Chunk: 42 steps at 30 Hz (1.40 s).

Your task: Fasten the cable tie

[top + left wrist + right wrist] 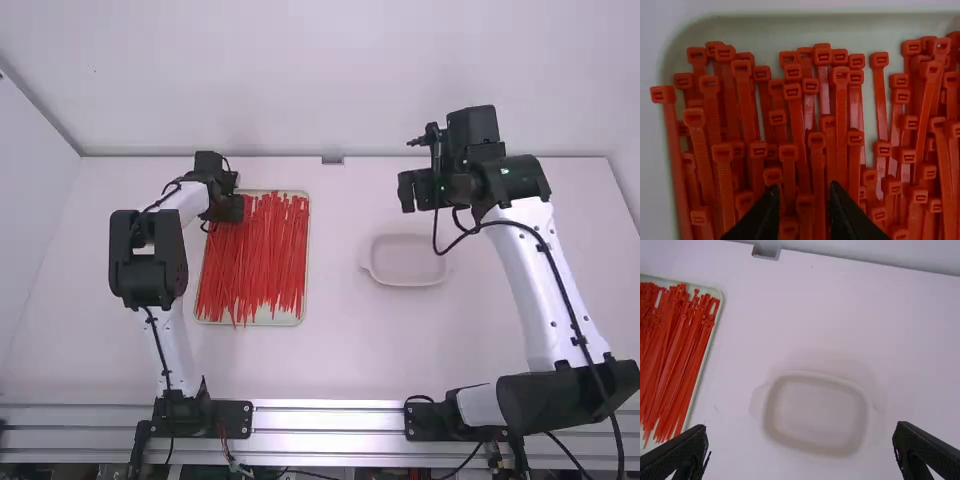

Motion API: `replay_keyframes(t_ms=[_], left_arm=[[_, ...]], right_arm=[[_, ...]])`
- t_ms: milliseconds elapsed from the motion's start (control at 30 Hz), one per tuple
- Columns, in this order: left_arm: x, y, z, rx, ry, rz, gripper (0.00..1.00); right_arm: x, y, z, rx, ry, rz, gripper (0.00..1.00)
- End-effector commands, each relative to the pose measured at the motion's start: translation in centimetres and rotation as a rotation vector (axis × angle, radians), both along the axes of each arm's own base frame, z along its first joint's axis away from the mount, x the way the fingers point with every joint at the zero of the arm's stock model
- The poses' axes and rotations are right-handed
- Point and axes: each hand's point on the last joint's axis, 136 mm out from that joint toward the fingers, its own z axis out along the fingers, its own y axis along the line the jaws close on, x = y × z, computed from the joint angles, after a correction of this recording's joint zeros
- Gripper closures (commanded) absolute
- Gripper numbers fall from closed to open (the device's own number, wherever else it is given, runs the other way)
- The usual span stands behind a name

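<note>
From above, the left tool [226,211] sits low at the far left corner of the tray [304,316], right on the heap of red cable ties [255,262]. The ties lie lengthwise and fan out toward the tray's near edge, some reaching the rim. A band of white tabletop [340,330] separates the tray from the shallow white dish [405,260], so the two are well apart. The right tool [420,193] hangs high over the dish's far side, off the surface.

In the left wrist view, the tool [801,200] is released. Its two black fingers [765,217] stand parted, their tips down among the tie heads, and several ties run through the gap. The tray's pale rim [740,25] curves just beyond the heads.

Over to the right wrist view, where the tool [800,429] is spread wide and holds nothing. The dish [815,410] sits squarely below, between the fingertips. The tray's rounded corner [716,292] lies off to one side, and a small grey bracket [765,251] marks the tabletop's far edge.
</note>
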Motion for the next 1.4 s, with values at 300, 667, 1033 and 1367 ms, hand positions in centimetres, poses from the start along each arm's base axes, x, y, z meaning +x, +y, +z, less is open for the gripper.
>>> replay_keyframes(t_ms=[300, 667, 1033, 1367], left_arm=[[-0.3, -0.5, -0.8, 0.026, 0.015, -0.073, 0.75], [-0.5, -0.6, -1.5, 0.029, 0.006, -0.09, 0.71], [-0.8, -0.9, -2.0, 0.013, 0.002, -0.096, 0.74], [-0.4, -0.9, -1.8, 0.011, -0.012, -0.089, 0.86]], right_arm=[[0.3, 0.2, 0.7, 0.002, -0.015, -0.002, 0.02], [0.3, 0.2, 0.7, 0.002, -0.016, -0.001, 0.02], [0.3, 0.2, 0.8, 0.002, -0.016, -0.001, 0.02], [0.3, 0.2, 0.8, 0.003, -0.016, -0.002, 0.02]])
